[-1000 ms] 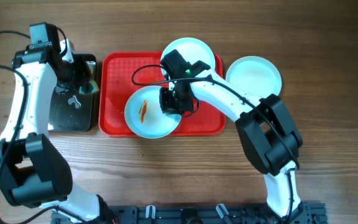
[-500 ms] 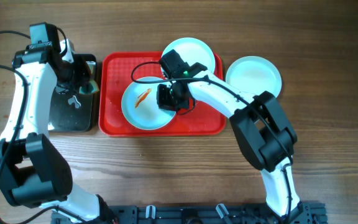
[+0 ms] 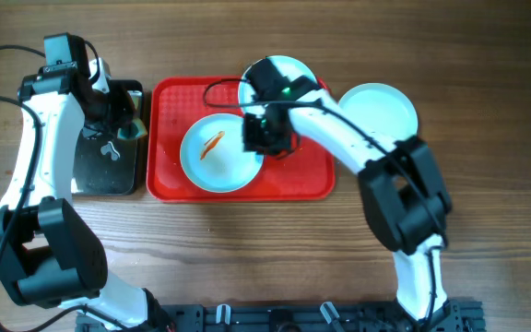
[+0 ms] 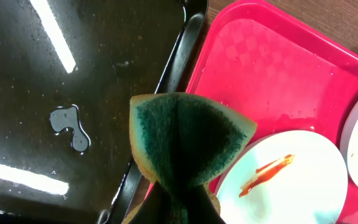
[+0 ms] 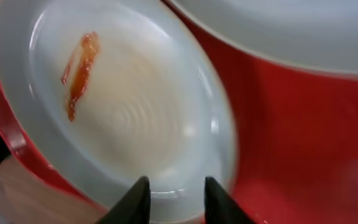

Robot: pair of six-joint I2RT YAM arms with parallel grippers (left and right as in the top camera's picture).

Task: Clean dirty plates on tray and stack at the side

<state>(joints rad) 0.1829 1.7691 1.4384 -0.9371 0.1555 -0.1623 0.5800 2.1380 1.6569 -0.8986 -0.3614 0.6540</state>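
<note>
Work barely begun: one round pale mint plate [image 3: 376, 111] lies right of the red plastic tray [image 3: 169, 180], two sit on it, the middle plate [image 3: 212, 164] sauce-smeared, your left gripper [image 4: 178, 204] pinching the green sponge [image 4: 185, 134], your right gripper [image 5: 176, 196] narrowly parted, empty.

A large red plastic rectangular tray [image 3: 169, 180] lies mid-way across the wooden worktop [image 3: 487, 55], with a smaller black rectangular tray [image 3: 90, 175] just beside its left edge. A round pale plate with a sauce smear [image 3: 218, 164] lies in the red tray's middle. Behind and to its right, a second round pale plate [image 3: 304, 74] overhangs the far rim. A third round pale plate [image 3: 376, 111] lies on the worktop just right of the red tray. A folded green-faced sponge [image 4: 185, 134] hangs above the black tray's right edge.
</note>
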